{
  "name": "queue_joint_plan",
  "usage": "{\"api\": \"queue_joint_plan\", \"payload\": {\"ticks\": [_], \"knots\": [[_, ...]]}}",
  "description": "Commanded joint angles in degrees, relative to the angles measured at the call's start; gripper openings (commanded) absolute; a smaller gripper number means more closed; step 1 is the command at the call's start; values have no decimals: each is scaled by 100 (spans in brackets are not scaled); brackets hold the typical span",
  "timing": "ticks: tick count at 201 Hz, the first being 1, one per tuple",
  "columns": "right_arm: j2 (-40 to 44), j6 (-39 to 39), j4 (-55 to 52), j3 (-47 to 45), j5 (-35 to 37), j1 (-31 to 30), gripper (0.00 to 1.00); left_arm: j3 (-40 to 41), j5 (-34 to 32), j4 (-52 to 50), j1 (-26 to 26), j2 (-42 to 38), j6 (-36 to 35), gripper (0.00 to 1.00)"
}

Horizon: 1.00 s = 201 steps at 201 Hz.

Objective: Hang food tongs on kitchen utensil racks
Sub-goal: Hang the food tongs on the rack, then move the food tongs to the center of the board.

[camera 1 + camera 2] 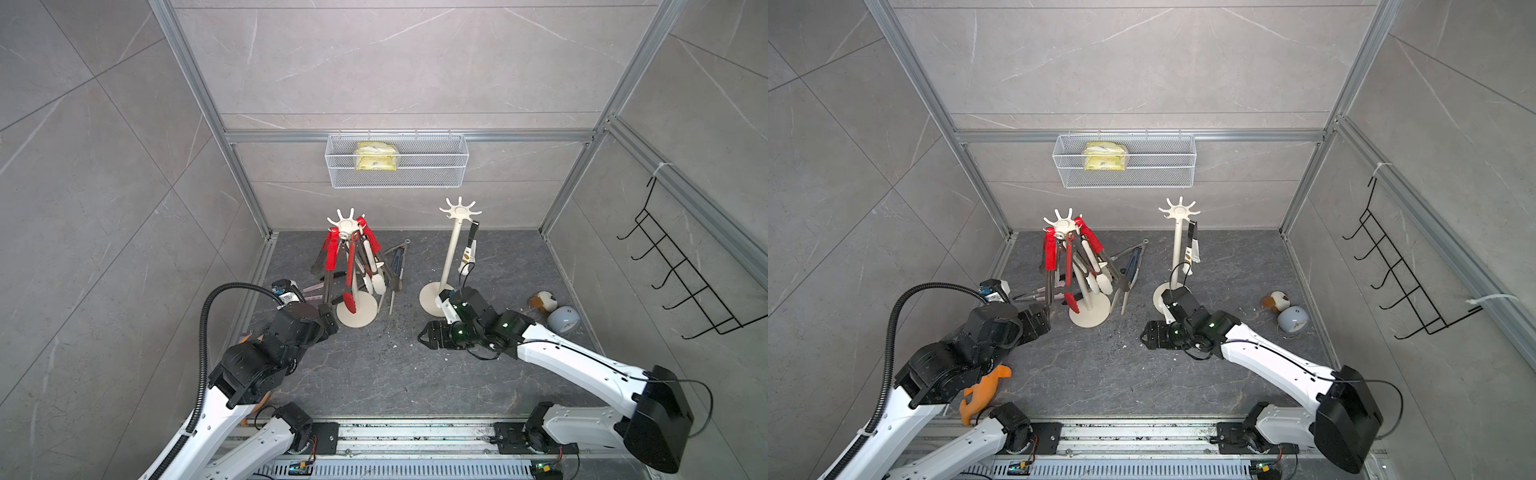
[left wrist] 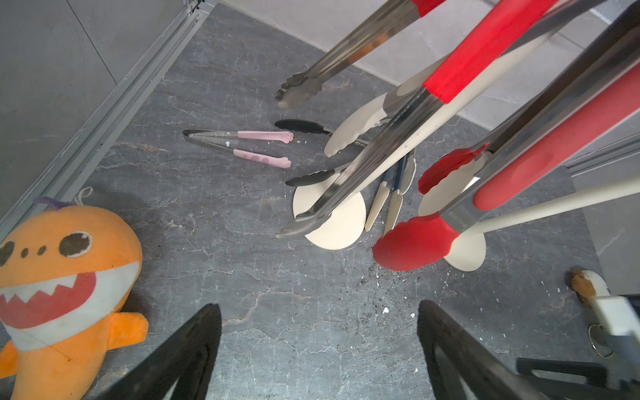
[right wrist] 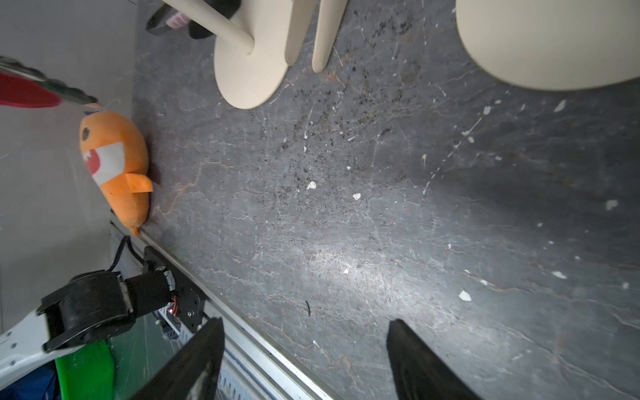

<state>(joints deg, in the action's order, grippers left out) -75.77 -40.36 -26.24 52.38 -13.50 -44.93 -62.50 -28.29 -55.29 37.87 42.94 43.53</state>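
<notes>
We see polished, glossy steel arms on the food tongs [image 2: 381,152], their red sleeves [image 2: 485,52] matt and rubbery. The utensil rack [image 1: 361,320] looks smooth matt cream. At lower left of a top view, the orange toy [image 1: 980,392] is fuzzy cloth; the floor [image 1: 374,374] is dull, veined stone.

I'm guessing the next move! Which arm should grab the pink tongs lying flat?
Left. The pink tongs lie just ahead of the open, empty left gripper. The right gripper, also open, sits to the right of the loaded rack.
</notes>
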Motion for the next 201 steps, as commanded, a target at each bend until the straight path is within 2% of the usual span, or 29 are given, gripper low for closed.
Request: {"api": "queue_joint_plan", "payload": {"ticks": [1,38,84,118,201], "knots": [[-402,-478,426,151,538,-208,71,-283,-10,96,-25,31,-258,91],[-1154,-890,679,409,965,-389,60,-457,67,88,-25,37,-390,91],[-2136,-1023,644,1086,1379,-402,58,-533,263,28,-26,-2,-486,91],[-2681,-1043,1031,1392,1418,-398,55,-500,245,-51,-25,-183,-473,91],[-3493,-1211,1842,1908,1951,-351,47,-434,157,-393,-25,-614,-352,91]]}}
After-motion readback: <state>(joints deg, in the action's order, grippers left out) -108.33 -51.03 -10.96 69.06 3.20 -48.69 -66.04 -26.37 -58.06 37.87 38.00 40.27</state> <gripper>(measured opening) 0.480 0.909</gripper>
